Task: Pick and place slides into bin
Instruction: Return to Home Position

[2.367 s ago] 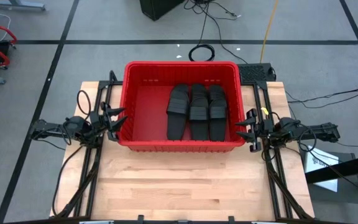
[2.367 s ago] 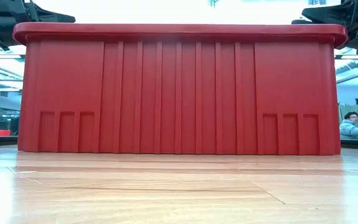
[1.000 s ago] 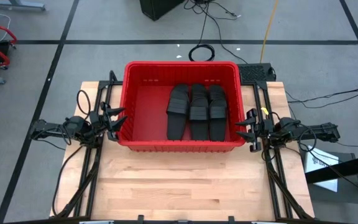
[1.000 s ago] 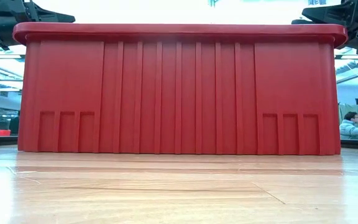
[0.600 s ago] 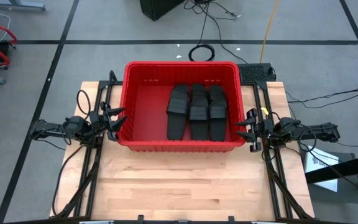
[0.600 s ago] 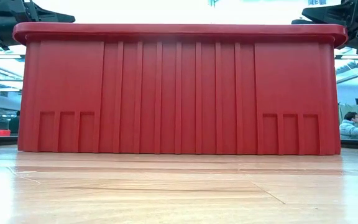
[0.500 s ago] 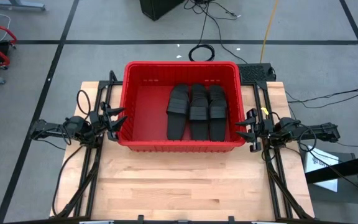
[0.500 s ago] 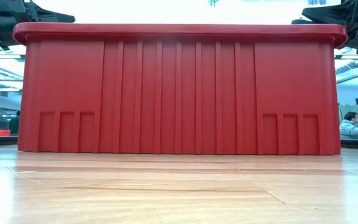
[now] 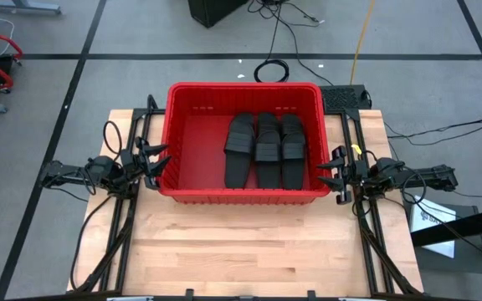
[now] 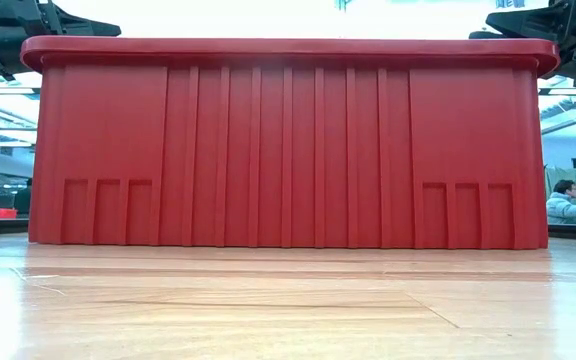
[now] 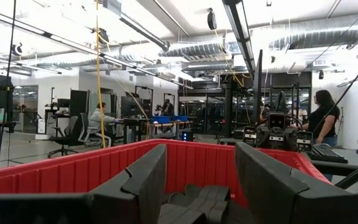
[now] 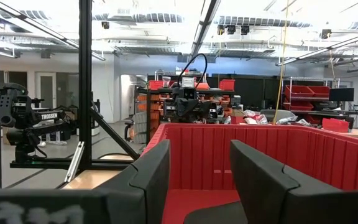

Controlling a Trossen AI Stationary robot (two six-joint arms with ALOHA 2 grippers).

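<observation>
Left claw [image 9: 161,163]: fingers spread, empty, just outside the left wall of the bin [image 9: 241,85].
Right claw [image 9: 329,171]: fingers apart, empty, just outside the right wall.
Slides [image 9: 262,150]: packed side by side in the bin's right half.
Bin: sits on the counter [image 9: 241,251], far side.

I can read only one word. It says TROSSEN, in white letters, on a dark machine part [image 12: 45,116] out in the room. I see it in the right wrist view, past a black post [image 12: 84,81]. There are white marks on the dark body [image 12: 11,211] behind the right gripper [image 12: 199,158], but they are too blurry for me to read. In the high view, a white sheet [image 9: 432,219] lies just off the table on the right arm's side. It has dark print, too small for me to read.
</observation>
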